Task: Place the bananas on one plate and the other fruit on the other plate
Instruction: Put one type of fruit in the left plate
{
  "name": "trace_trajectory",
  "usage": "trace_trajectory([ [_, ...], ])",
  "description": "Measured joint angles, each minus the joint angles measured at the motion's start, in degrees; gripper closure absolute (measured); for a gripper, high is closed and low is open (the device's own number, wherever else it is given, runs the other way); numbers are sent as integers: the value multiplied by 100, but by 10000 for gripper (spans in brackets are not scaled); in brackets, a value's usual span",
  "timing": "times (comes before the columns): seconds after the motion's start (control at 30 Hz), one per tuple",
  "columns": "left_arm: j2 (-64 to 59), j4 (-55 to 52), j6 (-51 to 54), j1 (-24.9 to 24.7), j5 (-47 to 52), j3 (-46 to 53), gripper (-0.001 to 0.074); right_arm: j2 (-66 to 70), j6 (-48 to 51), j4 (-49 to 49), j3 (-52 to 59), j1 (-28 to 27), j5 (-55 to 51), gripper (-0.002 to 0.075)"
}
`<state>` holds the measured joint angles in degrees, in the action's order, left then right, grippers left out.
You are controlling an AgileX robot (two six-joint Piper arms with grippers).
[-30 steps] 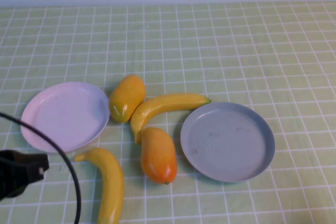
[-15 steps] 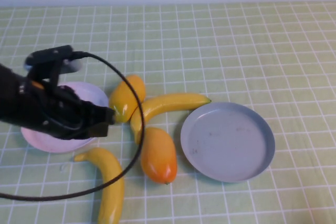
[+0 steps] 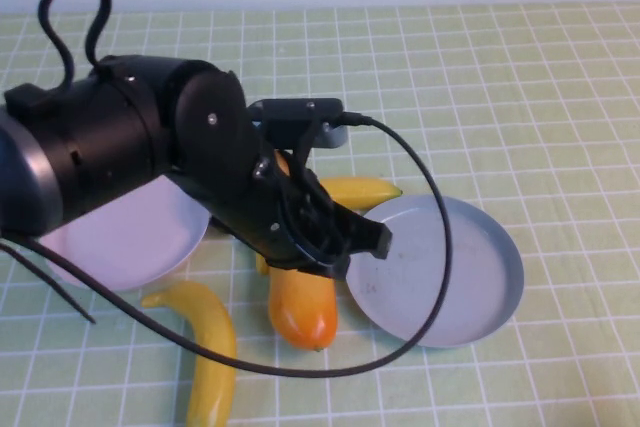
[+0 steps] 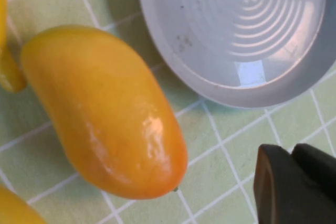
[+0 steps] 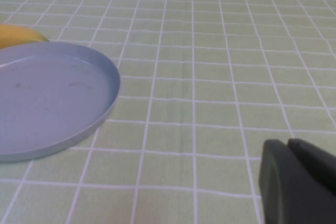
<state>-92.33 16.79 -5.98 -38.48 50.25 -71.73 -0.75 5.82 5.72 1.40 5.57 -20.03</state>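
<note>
Left hand (image 3: 355, 242) now over mango (image 3: 302, 297); right hand (image 5: 296, 182) beside grey-blue plate (image 5: 47, 98).

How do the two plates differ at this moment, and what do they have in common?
The grey-blue plate sits on the robot's right and looks slightly larger; the pale pink plate sits on the left. The left arm, its left hand low over the fruit, covers part of the pink plate, while the grey-blue plate shows almost whole. Both are round, shallow and hold no fruit. The right hand is apart from both, beyond the grey-blue plate.
</note>
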Motion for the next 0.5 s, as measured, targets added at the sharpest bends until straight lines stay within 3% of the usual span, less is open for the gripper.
trace_trajectory([
  [0.1,-50,-66,-10,-144,120,-177,649,0,0,0,0,0,0,741],
  [0.2,-161,-284,-10,-156,270,-314,461,0,0,0,0,0,0,741],
  [0.3,-288,-594,-290,-156,295,-353,224,0,0,0,0,0,0,741],
  [0.37,-381,-732,-509,-156,254,-353,132,0,0,0,0,0,0,741],
  [0.5,-611,-998,-958,-156,51,-353,71,0,0,13,0,0,0,741],
])
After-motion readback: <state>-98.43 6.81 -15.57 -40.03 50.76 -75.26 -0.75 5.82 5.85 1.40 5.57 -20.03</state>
